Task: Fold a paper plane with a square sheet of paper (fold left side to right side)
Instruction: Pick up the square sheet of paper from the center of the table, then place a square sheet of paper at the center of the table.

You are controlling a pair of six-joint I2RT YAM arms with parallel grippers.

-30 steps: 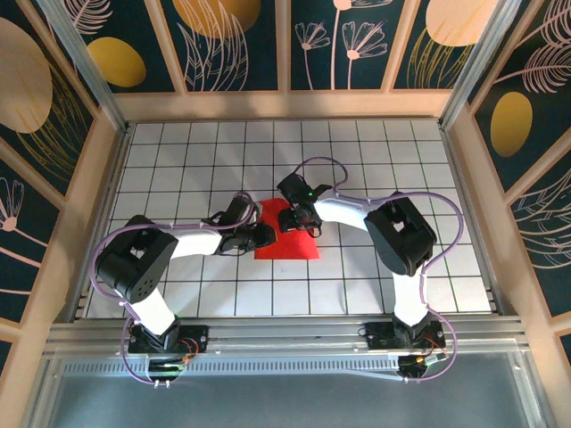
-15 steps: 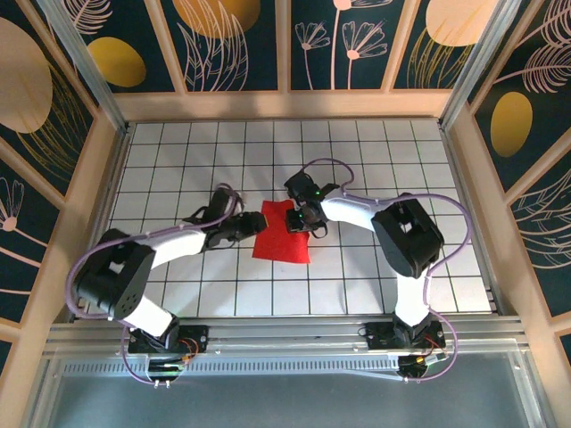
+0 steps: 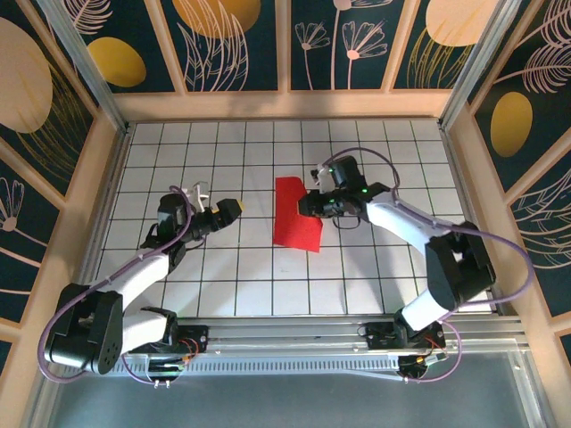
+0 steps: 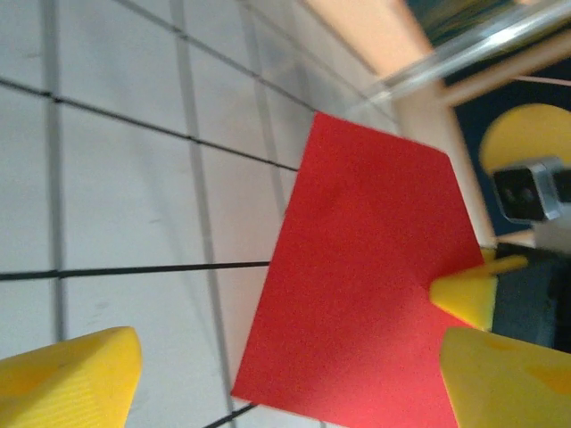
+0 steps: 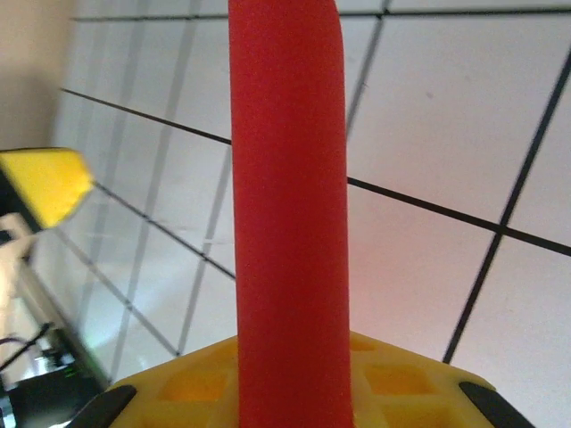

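Left gripper (image 3: 217,201) now apart from narrow, creased red paper (image 3: 294,218).

The table (image 3: 178,276) is white, with thin black lines that make a grid of square tiles. Near its middle is 1 red square sheet of paper (image 3: 294,223); it is held up, not lying flat.

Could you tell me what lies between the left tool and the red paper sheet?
Nothing but bare white gridded table, seen in the top external view, between the open left tool and the thin bright red paper sheet.
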